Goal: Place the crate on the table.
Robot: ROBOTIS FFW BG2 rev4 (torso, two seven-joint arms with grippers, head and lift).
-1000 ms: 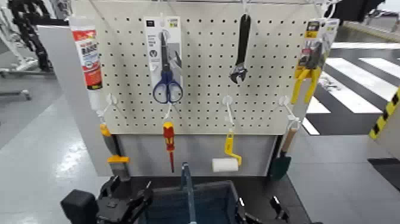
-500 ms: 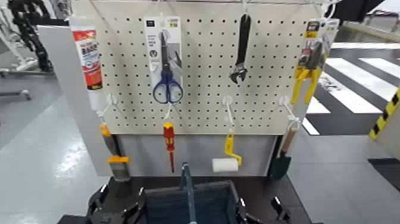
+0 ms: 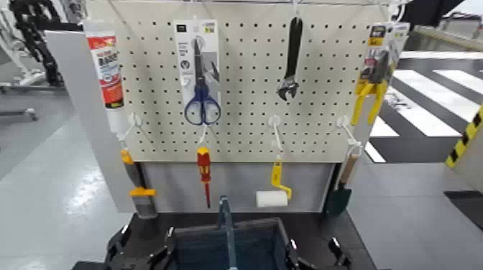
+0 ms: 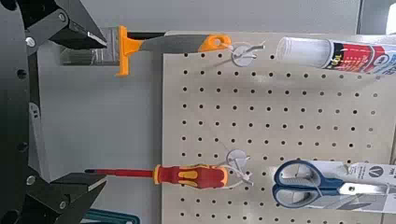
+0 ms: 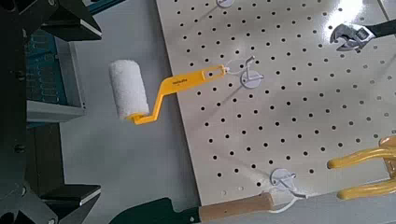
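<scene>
Counting clock hours around the middle of my head view, the big pegboard (image 3: 244, 108) is standing at 12. The black table top (image 3: 316, 224) is lying below it. My blue crate (image 3: 257, 233) is sitting at 6, its middle bar sticking up; I cannot tell if its bottom is touching the table. My left gripper (image 3: 142, 248) is waiting partly open at 7, just beside the crate. My right gripper (image 3: 313, 251) is waiting wide open at 5, on the other side. Neither is holding anything.

Past the crate, lots of tools are hanging. The glue tube (image 3: 109, 75) is hanging at 10, the scissors (image 3: 202, 90) at 11, the wrench (image 3: 291, 61) at 1, the pliers (image 3: 371, 82) at 2. Lower down, the green shovel (image 3: 341, 192) is dangling at 4, the paint roller (image 3: 272, 199) at 5, the screwdriver (image 3: 205, 172) between 7 and 8, and the scraper (image 3: 144, 197) at 8.
</scene>
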